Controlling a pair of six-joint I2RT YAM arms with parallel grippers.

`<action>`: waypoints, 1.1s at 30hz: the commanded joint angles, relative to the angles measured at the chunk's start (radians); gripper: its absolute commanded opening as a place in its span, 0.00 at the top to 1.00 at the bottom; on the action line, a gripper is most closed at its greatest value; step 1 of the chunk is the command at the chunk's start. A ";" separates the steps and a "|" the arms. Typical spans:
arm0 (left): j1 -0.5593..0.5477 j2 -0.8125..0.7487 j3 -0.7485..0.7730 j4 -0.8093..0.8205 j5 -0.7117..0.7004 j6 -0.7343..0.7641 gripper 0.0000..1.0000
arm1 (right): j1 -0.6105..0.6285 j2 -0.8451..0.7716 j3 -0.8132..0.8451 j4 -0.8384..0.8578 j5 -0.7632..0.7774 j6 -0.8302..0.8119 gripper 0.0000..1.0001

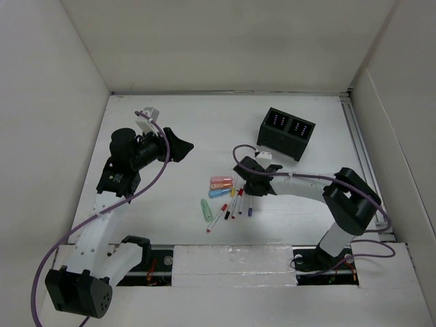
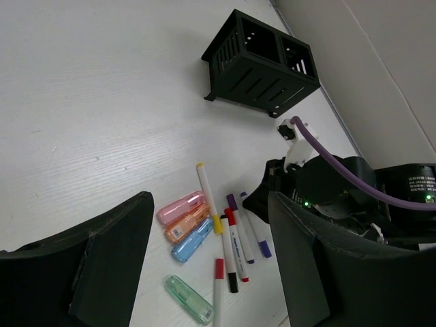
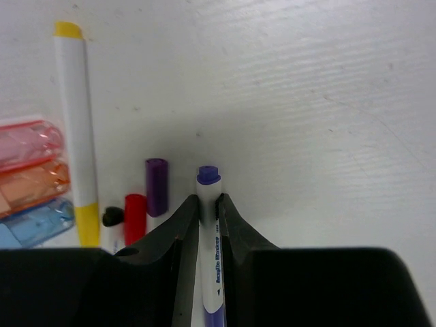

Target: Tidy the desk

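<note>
Right gripper (image 3: 207, 202) clamped on a purple-capped marker (image 3: 208, 176) — long axis parallel to the fingers (image 3: 174, 238), cap pointing back toward the desk's near edge. Left gripper (image 2: 208, 201) — jaws wide, empty.

Soft, even light falls from overhead on the desk (image 1: 204, 129). Its white top is bright without burning out, and the walls around it look a shade greyer. The pens (image 1: 228, 204) cast only faint, short shadows. In my wrist views, my right fingers (image 3: 170, 272) and left fingers (image 2: 102, 266) are near-black masses with little detail. The purple marker (image 3: 208, 178) and the desk's grain stay crisp, with no glare.
</note>
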 commanded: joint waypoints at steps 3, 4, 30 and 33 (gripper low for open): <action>-0.003 -0.024 0.001 0.035 0.004 0.008 0.36 | -0.010 -0.138 -0.027 -0.070 0.046 0.006 1.00; -0.003 -0.020 0.002 0.034 0.002 0.008 0.35 | -0.010 -0.155 -0.024 -0.075 0.058 0.009 1.00; -0.012 -0.069 -0.010 0.075 0.042 -0.013 0.35 | -0.401 -0.218 0.307 0.480 0.428 -0.308 0.99; -0.012 -0.095 -0.019 0.078 0.039 -0.013 0.35 | -0.451 -0.156 0.350 0.551 0.440 -0.350 0.99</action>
